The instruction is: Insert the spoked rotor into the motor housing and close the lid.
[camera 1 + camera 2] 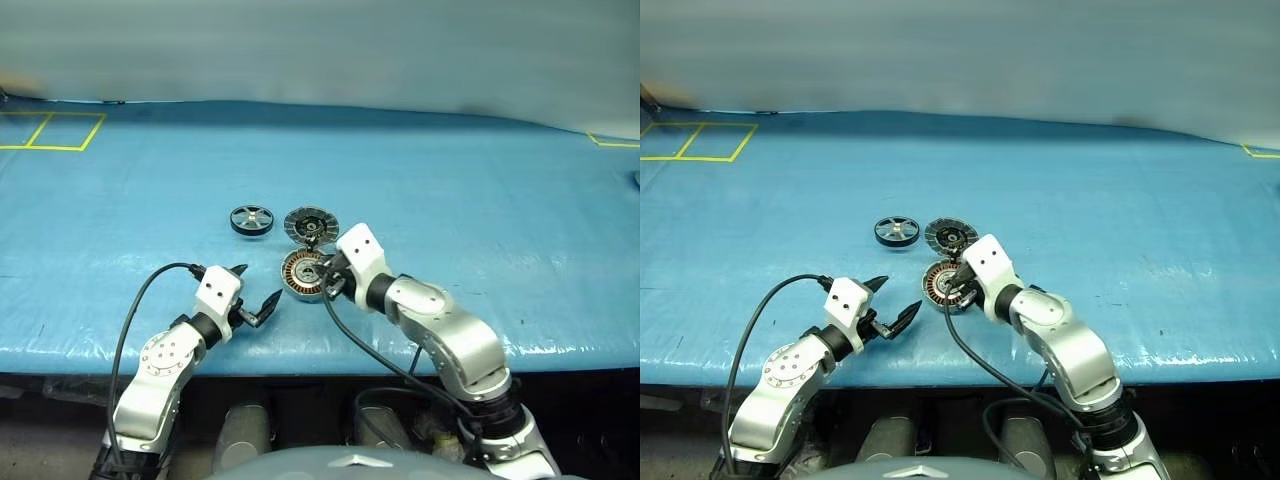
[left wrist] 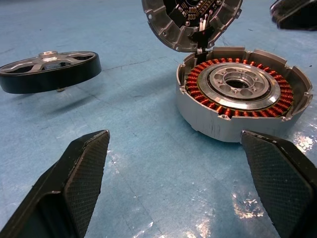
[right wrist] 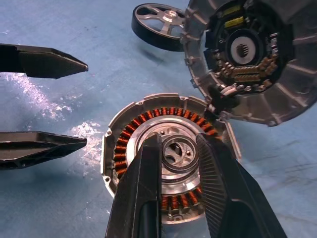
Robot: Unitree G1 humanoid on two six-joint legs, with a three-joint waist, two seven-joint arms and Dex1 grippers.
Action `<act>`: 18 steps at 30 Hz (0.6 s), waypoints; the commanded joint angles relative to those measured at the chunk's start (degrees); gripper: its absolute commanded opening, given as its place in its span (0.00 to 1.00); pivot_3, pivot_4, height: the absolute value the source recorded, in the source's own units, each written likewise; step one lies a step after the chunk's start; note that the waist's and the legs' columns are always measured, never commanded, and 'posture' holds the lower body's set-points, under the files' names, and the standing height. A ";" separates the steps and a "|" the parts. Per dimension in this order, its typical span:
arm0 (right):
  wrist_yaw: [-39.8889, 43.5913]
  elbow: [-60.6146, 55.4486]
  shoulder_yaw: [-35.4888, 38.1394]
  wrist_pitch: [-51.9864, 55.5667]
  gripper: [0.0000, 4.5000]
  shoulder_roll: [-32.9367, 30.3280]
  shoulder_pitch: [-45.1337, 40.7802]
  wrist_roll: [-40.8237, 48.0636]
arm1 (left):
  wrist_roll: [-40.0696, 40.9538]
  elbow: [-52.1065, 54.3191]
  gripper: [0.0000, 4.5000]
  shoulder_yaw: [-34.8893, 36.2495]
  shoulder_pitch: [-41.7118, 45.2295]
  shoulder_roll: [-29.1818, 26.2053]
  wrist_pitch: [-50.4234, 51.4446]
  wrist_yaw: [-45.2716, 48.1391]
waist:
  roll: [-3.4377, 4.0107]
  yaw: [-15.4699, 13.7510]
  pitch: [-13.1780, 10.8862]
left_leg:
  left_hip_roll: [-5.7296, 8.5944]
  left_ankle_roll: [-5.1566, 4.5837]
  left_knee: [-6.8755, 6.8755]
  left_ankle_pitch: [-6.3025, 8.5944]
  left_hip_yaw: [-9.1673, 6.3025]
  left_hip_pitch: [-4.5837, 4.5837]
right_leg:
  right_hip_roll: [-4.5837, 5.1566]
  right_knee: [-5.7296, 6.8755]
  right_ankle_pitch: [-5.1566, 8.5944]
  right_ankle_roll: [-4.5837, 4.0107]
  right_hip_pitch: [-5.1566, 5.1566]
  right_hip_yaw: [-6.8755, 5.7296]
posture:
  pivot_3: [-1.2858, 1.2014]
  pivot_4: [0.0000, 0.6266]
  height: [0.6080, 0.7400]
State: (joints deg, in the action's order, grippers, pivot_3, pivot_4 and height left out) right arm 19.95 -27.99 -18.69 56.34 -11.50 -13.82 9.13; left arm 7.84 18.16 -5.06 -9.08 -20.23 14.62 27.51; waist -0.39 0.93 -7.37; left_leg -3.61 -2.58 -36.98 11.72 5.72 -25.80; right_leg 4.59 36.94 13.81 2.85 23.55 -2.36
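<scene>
My left gripper [image 1: 255, 293] hangs low over the near edge, forearm angled up from my left side, wrist pointing forward and slightly rightward. Its two black fingers [image 2: 81, 183] stand spread wide apart, nothing between them. My right arm bends in from the right, elbow raised, wrist pitched downward and turned leftward. My right gripper [image 3: 181, 163] has its fingers [image 3: 141, 193] drawn near together, a narrow gap remaining, gripping a small metal ring.
</scene>
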 commanded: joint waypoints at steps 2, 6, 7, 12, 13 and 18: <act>-1.67 1.39 -1.63 -4.04 0.15 2.06 -0.40 -0.82 | 0.24 1.97 1.00 -0.03 -0.40 0.31 -1.30 -0.16 | 0.00 0.01 0.00 | 0.00 0.00 -0.01 0.00 0.00 0.00 | 0.00 0.00 -0.01 0.01 0.00 0.00 | 0.52 0.24 1.00; -2.00 3.00 -2.71 -5.71 0.15 2.55 -0.12 -1.38 | 0.23 1.94 1.00 -0.12 -0.42 0.41 -1.36 -0.11 | 0.00 -0.01 0.00 | 0.00 0.00 -0.02 0.00 0.00 0.00 | 0.00 0.01 -0.01 0.02 -0.01 -0.01 | 0.52 0.24 1.00; -2.06 3.35 -2.77 -5.99 0.15 2.52 -0.14 -1.53 | 0.22 1.93 1.00 -0.14 -0.44 0.40 -1.41 -0.08 | 0.00 -0.01 0.00 | 0.00 0.00 -0.02 0.00 0.00 0.00 | -0.01 0.01 -0.01 0.03 -0.01 -0.01 | 0.52 0.24 1.00; -2.06 4.65 -1.79 -6.31 0.15 2.71 0.06 -1.23 | 0.34 1.72 1.00 0.11 -0.63 0.35 -1.60 0.05 | 0.00 -0.01 0.00 | -0.01 0.00 -0.02 0.00 0.00 0.01 | -0.02 0.02 -0.01 0.03 -0.01 -0.01 | 0.52 0.24 1.00; -2.00 4.96 -1.97 -6.33 0.15 2.65 0.13 -1.26 | 0.36 1.66 1.00 0.13 -0.65 0.33 -1.64 0.08 | 0.00 -0.01 0.00 | -0.01 0.00 -0.02 0.00 0.00 0.00 | -0.02 0.02 -0.01 0.03 -0.01 -0.01 | 0.52 0.24 1.00; -2.44 7.13 -2.40 -6.91 0.15 3.26 -0.08 -1.77 | 0.28 1.28 1.00 0.09 -0.39 0.39 -1.78 0.06 | 0.00 0.01 0.00 | -0.01 0.01 -0.03 -0.01 0.01 0.01 | -0.03 0.02 -0.02 0.03 -0.01 -0.01 | 0.52 0.24 1.00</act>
State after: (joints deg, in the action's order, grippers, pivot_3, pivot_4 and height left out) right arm 17.50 -20.21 -21.28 51.07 -8.75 -13.69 7.21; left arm 7.83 18.16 -5.07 -9.73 -20.06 14.25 27.55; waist -0.38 0.94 -7.37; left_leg -3.62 -2.57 -37.01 11.71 5.73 -25.79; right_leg 4.56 36.96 13.79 2.88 23.54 -2.38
